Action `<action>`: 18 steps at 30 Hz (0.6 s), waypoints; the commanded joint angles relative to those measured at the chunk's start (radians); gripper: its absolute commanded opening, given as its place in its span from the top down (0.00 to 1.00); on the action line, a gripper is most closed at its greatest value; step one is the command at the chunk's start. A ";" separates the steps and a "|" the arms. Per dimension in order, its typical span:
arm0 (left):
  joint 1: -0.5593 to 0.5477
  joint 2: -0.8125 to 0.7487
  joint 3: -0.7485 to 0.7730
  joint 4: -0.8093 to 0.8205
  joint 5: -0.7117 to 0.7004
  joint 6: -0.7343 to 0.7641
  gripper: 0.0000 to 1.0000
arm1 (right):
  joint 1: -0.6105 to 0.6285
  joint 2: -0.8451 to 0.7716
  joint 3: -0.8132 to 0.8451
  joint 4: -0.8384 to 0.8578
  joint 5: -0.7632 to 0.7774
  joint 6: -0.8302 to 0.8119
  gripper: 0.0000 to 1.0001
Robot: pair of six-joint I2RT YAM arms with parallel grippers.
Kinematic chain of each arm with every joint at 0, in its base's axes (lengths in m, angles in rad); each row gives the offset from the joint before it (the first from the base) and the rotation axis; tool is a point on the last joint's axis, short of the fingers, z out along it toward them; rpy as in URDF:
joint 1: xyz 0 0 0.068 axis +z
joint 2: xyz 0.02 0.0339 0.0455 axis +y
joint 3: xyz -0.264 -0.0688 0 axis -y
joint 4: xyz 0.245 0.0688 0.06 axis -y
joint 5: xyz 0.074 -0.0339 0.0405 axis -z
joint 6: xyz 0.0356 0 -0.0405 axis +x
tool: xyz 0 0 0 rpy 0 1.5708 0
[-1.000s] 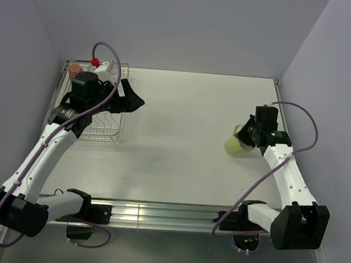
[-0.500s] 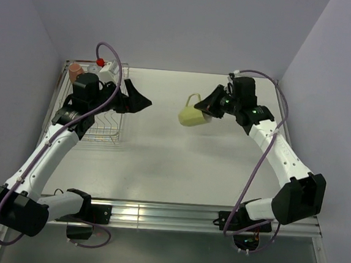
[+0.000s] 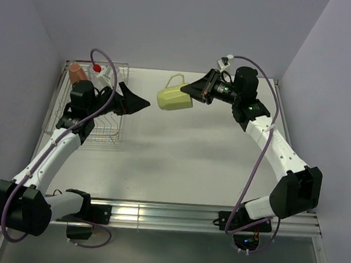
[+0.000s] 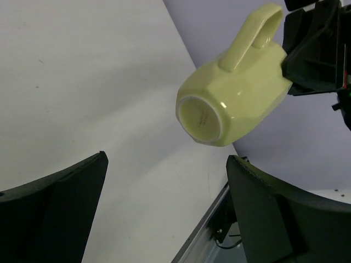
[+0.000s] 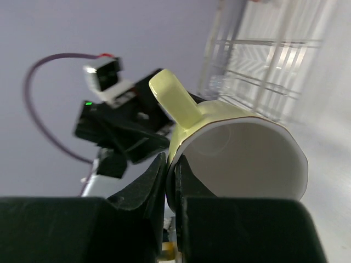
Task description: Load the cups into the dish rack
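Table – pale, flat, arm bases at its near edge; left gripper – jaws spread wide, nothing between them, poised just right of the dish rack and facing the mug; dish rack – silver wire, at the table's far left; terracotta cup in its far corner, beside it a clear object, kind unclear; mug – pale yellow-green, tipped on its side in the air, handle up, base towards the left gripper, outside the rack; right gripper – clenched on the mug's rim.
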 commanded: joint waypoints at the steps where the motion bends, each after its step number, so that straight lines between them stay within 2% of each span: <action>1: 0.002 -0.006 -0.054 0.254 0.122 -0.103 0.03 | -0.004 -0.003 0.003 0.317 -0.113 0.152 1.00; 7: 0.000 -0.036 -0.155 0.620 0.182 -0.289 0.01 | -0.004 -0.008 -0.037 0.386 -0.118 0.210 1.00; 10: 0.000 -0.033 -0.180 0.731 0.188 -0.350 0.01 | -0.001 -0.013 -0.052 0.426 -0.124 0.241 1.00; 18: -0.001 0.019 -0.178 0.786 0.176 -0.398 0.01 | 0.011 -0.008 -0.064 0.488 -0.130 0.288 1.00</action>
